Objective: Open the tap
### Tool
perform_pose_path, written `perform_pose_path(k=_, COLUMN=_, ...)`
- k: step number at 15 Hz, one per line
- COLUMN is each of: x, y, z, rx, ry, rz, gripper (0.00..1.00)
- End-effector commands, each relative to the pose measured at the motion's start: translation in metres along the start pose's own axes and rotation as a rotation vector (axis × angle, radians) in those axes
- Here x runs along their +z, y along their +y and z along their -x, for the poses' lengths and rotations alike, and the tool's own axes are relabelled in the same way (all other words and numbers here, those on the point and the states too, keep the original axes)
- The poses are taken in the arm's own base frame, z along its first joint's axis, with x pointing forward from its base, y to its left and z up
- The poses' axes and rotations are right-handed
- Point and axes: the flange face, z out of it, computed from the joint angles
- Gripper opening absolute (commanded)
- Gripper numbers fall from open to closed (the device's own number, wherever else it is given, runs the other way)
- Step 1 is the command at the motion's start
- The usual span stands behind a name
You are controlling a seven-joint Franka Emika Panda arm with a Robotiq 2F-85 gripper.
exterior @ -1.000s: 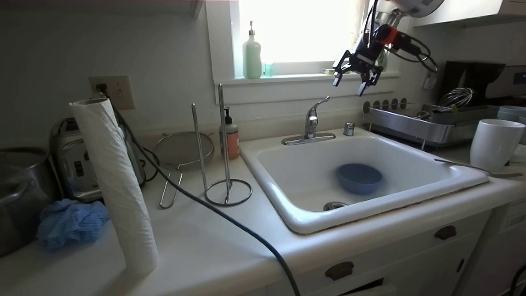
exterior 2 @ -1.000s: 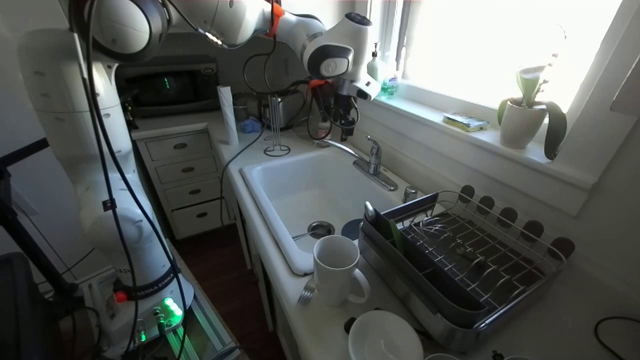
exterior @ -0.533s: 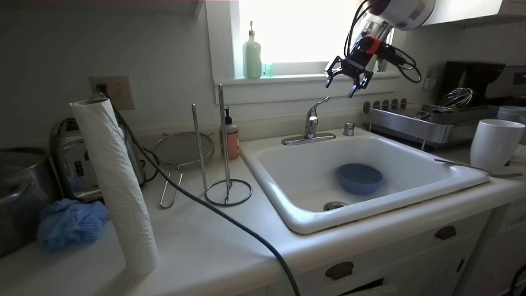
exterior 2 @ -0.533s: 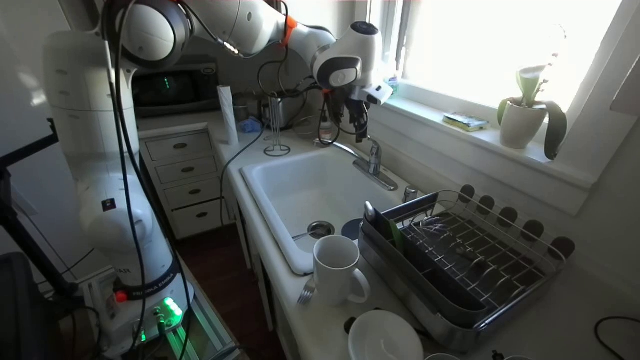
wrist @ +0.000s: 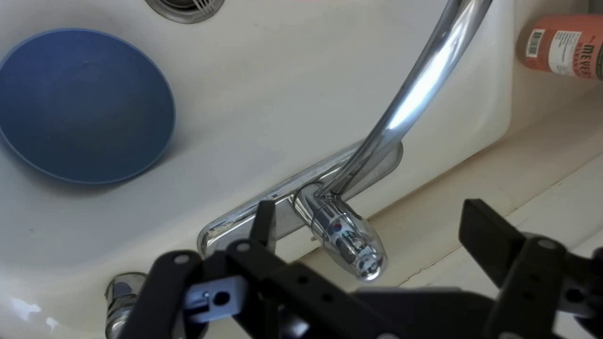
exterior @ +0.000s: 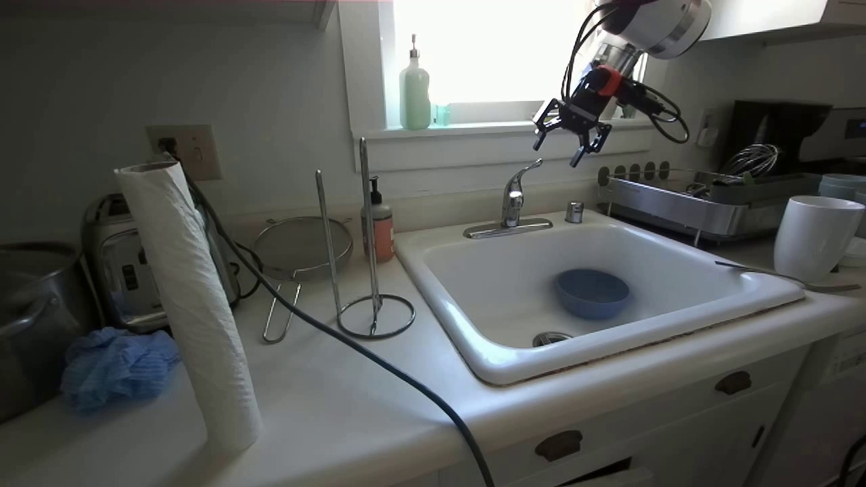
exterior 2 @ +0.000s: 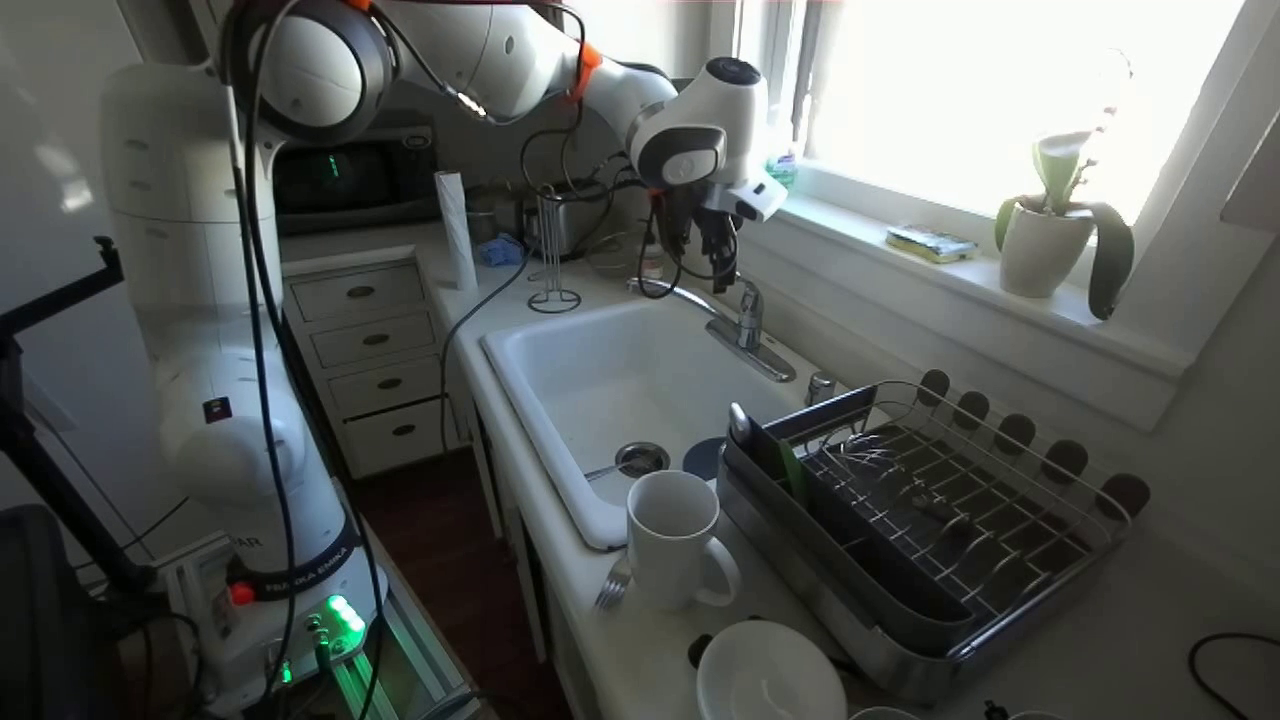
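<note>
The tap (exterior: pixel 512 204) is shiny chrome, with a flat base plate on the sink's back rim. Its lever slants up in that exterior view. In an exterior view the tap (exterior 2: pixel 748 318) has its curved spout reaching out over the sink. In the wrist view the tap's handle (wrist: pixel 347 233) lies between the two fingers in the picture, its tip towards the palm. My gripper (exterior: pixel 557 153) is open and empty, above and a little to one side of the lever, apart from it. The gripper also shows in the wrist view (wrist: pixel 368 209) and, seen edge-on, in an exterior view (exterior 2: pixel 721 286).
A blue bowl (exterior: pixel 592 295) sits in the white sink (exterior: pixel 473 338). A sprayer cap (exterior: pixel 574 212) stands beside the tap. A dish rack (exterior 2: pixel 900 520) and white mug (exterior 2: pixel 670 540) stand at one side. A wire stand (exterior: pixel 376 316) and soap bottle (exterior: pixel 379 233) stand at the other. The window sill (exterior 2: pixel 840 225) is behind.
My gripper has moved left and a little down in an exterior view, coming closer to the tap's lever. It stays open. The tap has not moved.
</note>
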Motion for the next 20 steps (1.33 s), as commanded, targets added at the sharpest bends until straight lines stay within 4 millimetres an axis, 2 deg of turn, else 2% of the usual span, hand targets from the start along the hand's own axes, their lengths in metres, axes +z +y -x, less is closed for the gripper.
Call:
perform_pose_path(k=1, x=0.017, y=0.003, z=-0.015, rx=0.074, ry=0.019, rz=-0.054, gripper=1.00)
perform_pose_path(k=2, x=0.021, y=0.004, z=-0.018, rx=0.087, ry=0.039, rz=-0.073, gripper=1.00)
perform_pose_path(k=3, x=0.024, y=0.004, z=-0.021, rx=0.107, ry=0.051, rz=-0.087, gripper=0.95)
perform_pose_path(k=7, x=0.029, y=0.004, z=-0.032, rx=0.161, ry=0.084, rz=-0.127, gripper=0.66)
perform_pose_path(k=10, x=0.028, y=0.002, z=-0.037, rx=0.189, ry=0.097, rz=-0.148, gripper=0.51)
perform_pose_path(k=11, x=0.028, y=0.001, z=-0.038, rx=0.196, ry=0.098, rz=-0.154, gripper=0.49)
perform_pose_path(k=12, x=0.028, y=0.000, z=-0.039, rx=0.203, ry=0.098, rz=-0.158, gripper=0.42)
perform_pose_path(k=17, x=0.028, y=-0.003, z=-0.046, rx=0.254, ry=0.105, rz=-0.191, gripper=0.39)
perform_pose_path(k=20, x=0.027, y=-0.001, z=-0.049, rx=0.300, ry=0.107, rz=-0.215, gripper=0.24)
